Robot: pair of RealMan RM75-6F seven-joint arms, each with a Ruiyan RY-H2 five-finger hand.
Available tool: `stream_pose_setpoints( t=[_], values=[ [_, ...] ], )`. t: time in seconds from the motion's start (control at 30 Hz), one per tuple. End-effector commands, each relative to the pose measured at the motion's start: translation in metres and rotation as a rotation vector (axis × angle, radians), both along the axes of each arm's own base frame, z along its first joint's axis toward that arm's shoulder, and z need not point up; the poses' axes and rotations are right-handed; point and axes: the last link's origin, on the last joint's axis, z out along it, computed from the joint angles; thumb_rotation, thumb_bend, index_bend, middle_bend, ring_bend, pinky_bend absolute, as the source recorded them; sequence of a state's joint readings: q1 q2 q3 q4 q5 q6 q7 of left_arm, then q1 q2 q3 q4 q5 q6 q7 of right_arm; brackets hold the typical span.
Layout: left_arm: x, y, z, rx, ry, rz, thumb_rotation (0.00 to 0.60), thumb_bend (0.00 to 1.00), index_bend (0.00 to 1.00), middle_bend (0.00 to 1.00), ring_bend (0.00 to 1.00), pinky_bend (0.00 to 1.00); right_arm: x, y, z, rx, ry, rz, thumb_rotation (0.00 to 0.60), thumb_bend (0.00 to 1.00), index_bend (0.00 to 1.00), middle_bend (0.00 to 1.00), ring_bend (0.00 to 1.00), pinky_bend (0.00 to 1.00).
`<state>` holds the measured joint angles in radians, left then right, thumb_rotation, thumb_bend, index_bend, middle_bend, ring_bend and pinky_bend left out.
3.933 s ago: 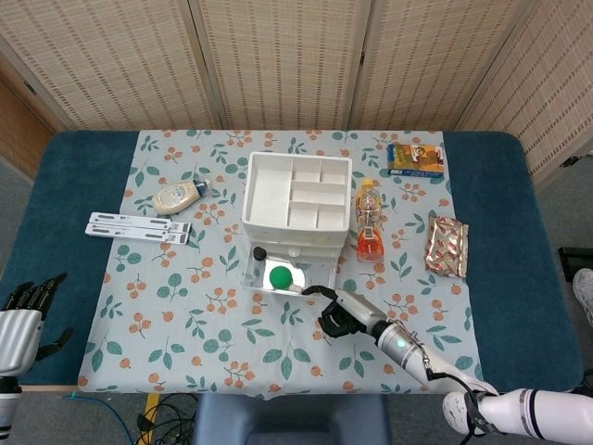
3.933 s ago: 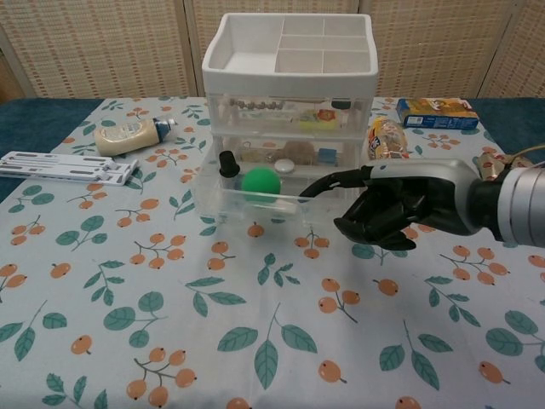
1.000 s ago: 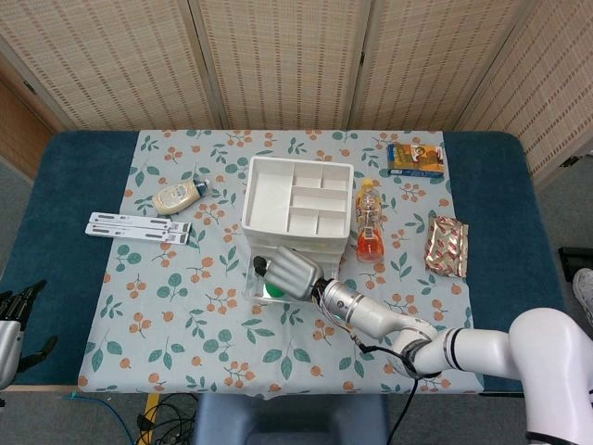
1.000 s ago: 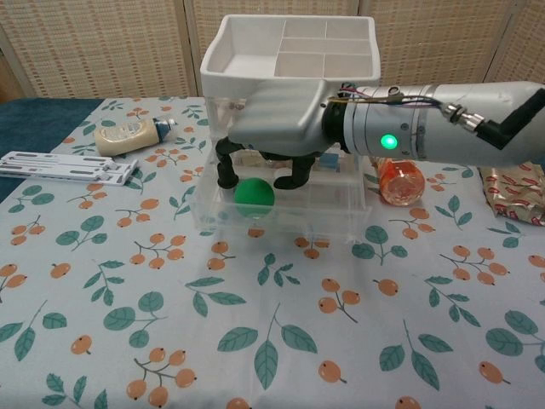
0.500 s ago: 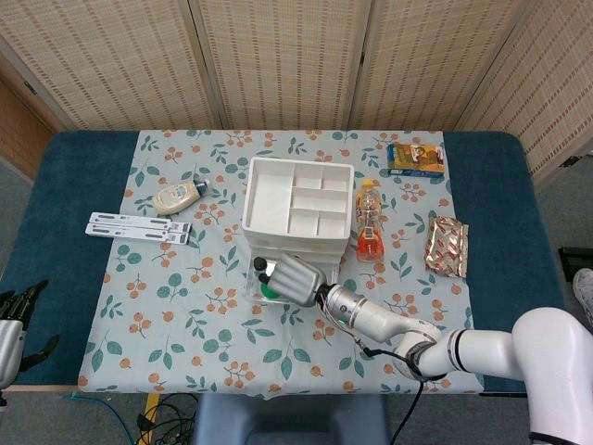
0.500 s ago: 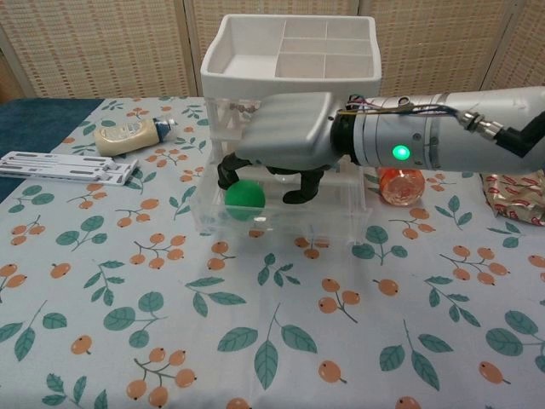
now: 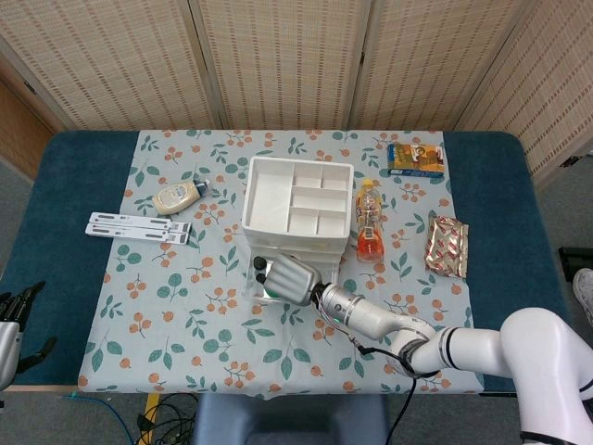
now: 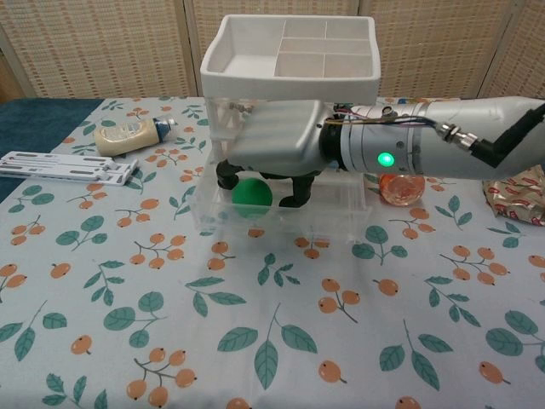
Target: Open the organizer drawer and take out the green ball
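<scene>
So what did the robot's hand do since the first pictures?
The right hand moved from the table in front of the open drawer to above it, fingers curled down around the green ball. The ball shifted slightly but remains inside. The organizer and bottles stayed put.

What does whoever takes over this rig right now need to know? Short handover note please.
Right hand: reaching into the open bottom drawer of the white organizer, fingers curled down around the green ball; a firm grip cannot be confirmed.
Left hand: idle at the table's near left edge, holding nothing.
Done: drawer is pulled open.
Left: secure the ball, lift it out of the drawer and set it on the tablecloth.
</scene>
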<state>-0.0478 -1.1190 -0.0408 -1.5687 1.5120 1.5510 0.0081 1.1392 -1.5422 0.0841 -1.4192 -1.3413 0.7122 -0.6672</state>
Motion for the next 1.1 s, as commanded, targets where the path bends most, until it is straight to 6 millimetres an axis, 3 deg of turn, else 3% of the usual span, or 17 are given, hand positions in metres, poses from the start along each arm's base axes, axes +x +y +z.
stream_pose_setpoints(
  t=[0.03, 0.2, 0.37, 0.57, 0.83, 0.97, 1.1],
  values=[
    [0.000, 0.000, 0.000, 0.000, -0.001, 0.000, 0.600, 0.23, 0.11, 0.21, 0.24, 0.15, -0.001, -0.001, 0.000, -0.004, -0.003, -0.004, 0.600, 0.29, 0.31, 0.93, 0.99, 1.00],
    [0.000, 0.001, -0.002, -0.003, -0.002, -0.003, 0.600, 0.23, 0.11, 0.21, 0.24, 0.15, 0.000, 0.000, -0.001, -0.002, -0.027, -0.007, 0.600, 0.29, 0.41, 0.94, 1.00, 1.00],
    [-0.001, 0.000, -0.001, -0.001, -0.003, -0.001, 0.600, 0.23, 0.11, 0.21, 0.24, 0.15, 0.000, 0.000, -0.003, 0.000, -0.030, -0.003, 0.600, 0.29, 0.43, 0.94, 1.00, 1.00],
    [-0.001, -0.001, 0.000, 0.000, -0.001, 0.000, 0.600, 0.23, 0.11, 0.21, 0.24, 0.15, 0.000, -0.001, 0.005, -0.018, -0.087, -0.011, 0.600, 0.29, 0.52, 0.95, 1.00, 1.00],
    [0.005, 0.001, 0.001, 0.002, 0.001, -0.026, 0.600, 0.23, 0.11, 0.21, 0.24, 0.15, -0.001, 0.013, 0.051, -0.054, -0.251, -0.007, 0.600, 0.33, 0.55, 0.95, 1.00, 1.00],
    [0.008, 0.003, 0.000, 0.000, -0.001, -0.035, 0.600, 0.23, 0.11, 0.21, 0.24, 0.15, -0.022, 0.027, 0.081, -0.076, -0.344, -0.068, 0.600, 0.34, 0.57, 0.95, 1.00, 1.00],
    [0.011, 0.008, -0.003, -0.012, -0.002, -0.047, 0.600, 0.23, 0.11, 0.21, 0.24, 0.15, -0.059, 0.043, 0.108, -0.118, -0.373, -0.148, 0.600, 0.35, 0.57, 0.95, 1.00, 1.00]
  ],
)
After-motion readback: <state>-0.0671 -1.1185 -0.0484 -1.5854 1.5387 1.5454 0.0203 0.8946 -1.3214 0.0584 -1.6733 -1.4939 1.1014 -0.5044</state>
